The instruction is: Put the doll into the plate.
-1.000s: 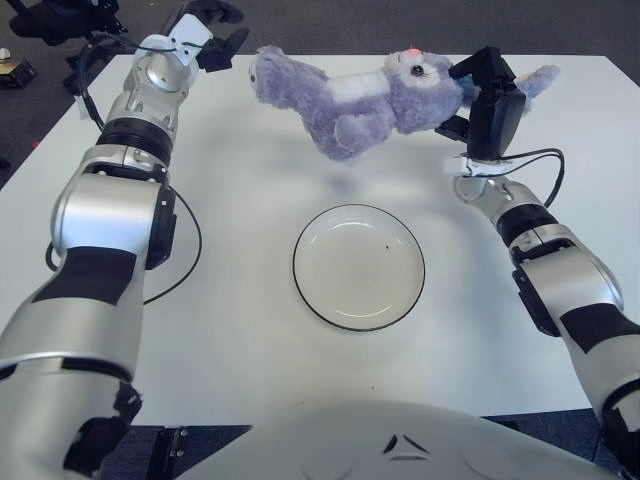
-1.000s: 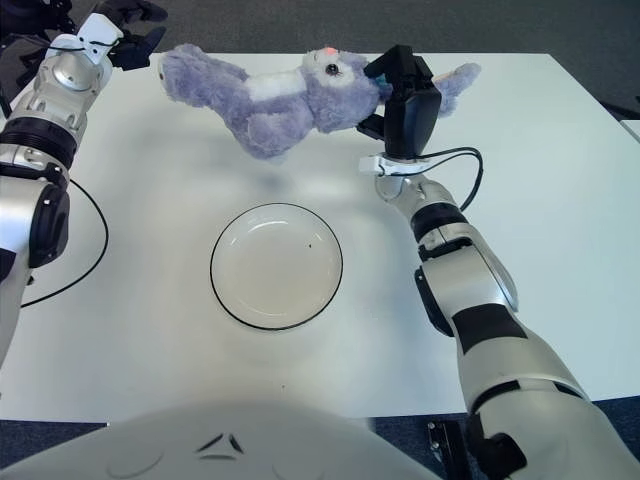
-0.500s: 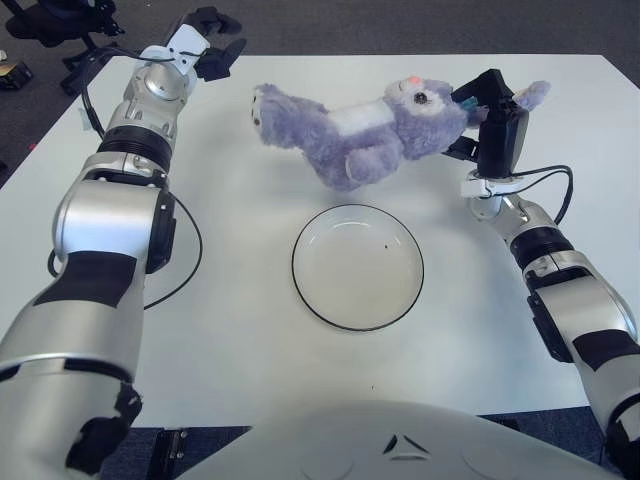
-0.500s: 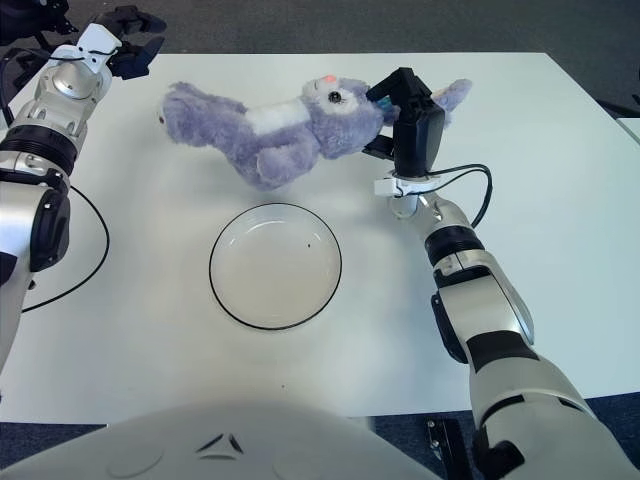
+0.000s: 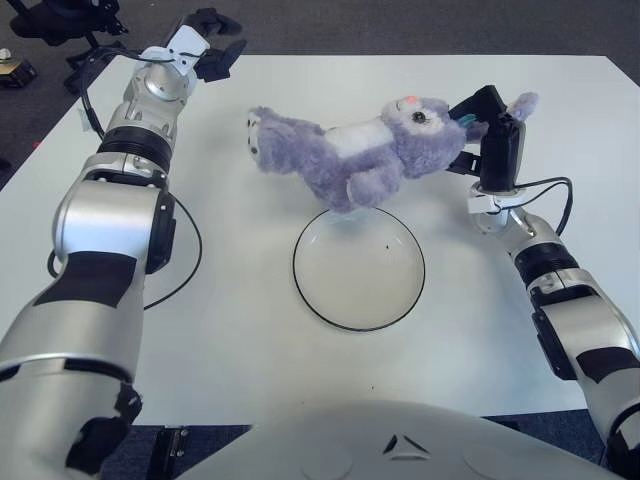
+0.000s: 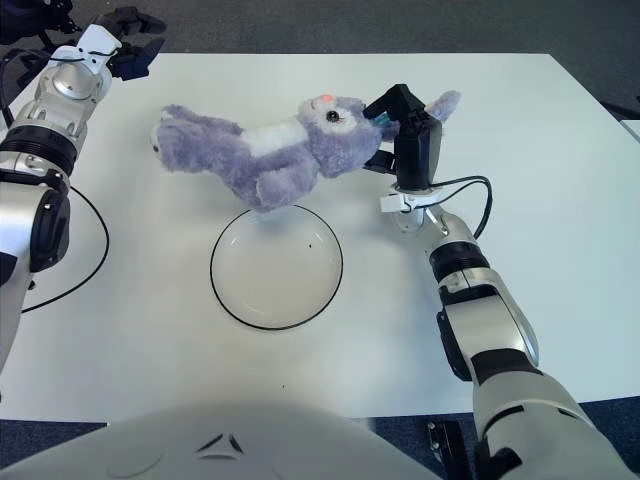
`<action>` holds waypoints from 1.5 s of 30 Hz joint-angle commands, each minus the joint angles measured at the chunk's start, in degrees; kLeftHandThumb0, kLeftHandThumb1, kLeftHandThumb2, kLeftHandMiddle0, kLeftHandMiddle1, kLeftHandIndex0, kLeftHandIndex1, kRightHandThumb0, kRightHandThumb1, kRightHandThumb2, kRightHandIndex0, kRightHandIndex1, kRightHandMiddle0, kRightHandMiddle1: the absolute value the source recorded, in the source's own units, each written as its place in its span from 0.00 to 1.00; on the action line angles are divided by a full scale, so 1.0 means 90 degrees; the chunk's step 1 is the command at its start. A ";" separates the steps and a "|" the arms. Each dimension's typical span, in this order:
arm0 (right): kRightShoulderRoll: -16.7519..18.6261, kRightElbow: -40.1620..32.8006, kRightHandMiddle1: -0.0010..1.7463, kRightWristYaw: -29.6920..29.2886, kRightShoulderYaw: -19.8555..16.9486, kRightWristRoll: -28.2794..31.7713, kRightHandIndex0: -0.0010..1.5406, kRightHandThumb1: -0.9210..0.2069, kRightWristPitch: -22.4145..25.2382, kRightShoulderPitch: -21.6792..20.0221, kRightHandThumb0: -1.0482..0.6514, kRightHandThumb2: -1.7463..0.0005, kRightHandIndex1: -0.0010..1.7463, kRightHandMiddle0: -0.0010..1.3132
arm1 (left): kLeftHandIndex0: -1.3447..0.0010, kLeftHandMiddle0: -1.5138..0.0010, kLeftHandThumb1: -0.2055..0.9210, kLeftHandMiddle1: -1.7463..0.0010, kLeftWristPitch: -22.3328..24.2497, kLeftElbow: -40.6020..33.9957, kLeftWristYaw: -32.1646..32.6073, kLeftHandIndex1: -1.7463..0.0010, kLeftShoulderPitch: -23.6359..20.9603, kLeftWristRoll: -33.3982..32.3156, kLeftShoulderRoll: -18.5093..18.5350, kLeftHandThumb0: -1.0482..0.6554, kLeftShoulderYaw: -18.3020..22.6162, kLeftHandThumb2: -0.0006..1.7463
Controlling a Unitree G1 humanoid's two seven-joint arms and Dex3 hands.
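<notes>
Right hand pinching doll by the head, held above far rim of plate. Left hand spread at desk far-left corner.

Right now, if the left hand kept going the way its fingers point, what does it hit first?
Probably nothing. The left hand shows at the table's far left corner, pointing right along the far edge. The doll is nearer the robot, though depth is unclear.

Robotics lab or office, plain white table, grey carpet floor, black office-chair base
</notes>
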 commanded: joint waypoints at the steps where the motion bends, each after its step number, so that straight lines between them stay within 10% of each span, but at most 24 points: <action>1: -0.0029 -0.0081 1.00 0.0304 -0.0168 0.0324 0.61 0.00 -0.0379 0.0069 0.58 0.95 1.00 0.57 | 0.60 0.46 1.00 0.99 -0.0036 0.0038 0.0003 0.68 0.0072 0.0038 -0.0039 0.29 -0.0032 0.32; 45: 0.0511 -0.0782 1.00 0.4418 -0.0827 0.3099 0.63 0.00 -0.1223 0.0848 0.57 0.92 1.00 0.54 | 0.61 0.44 1.00 0.99 -0.0083 0.0047 -0.0096 0.67 0.0209 0.0128 -0.0160 0.30 -0.0237 0.30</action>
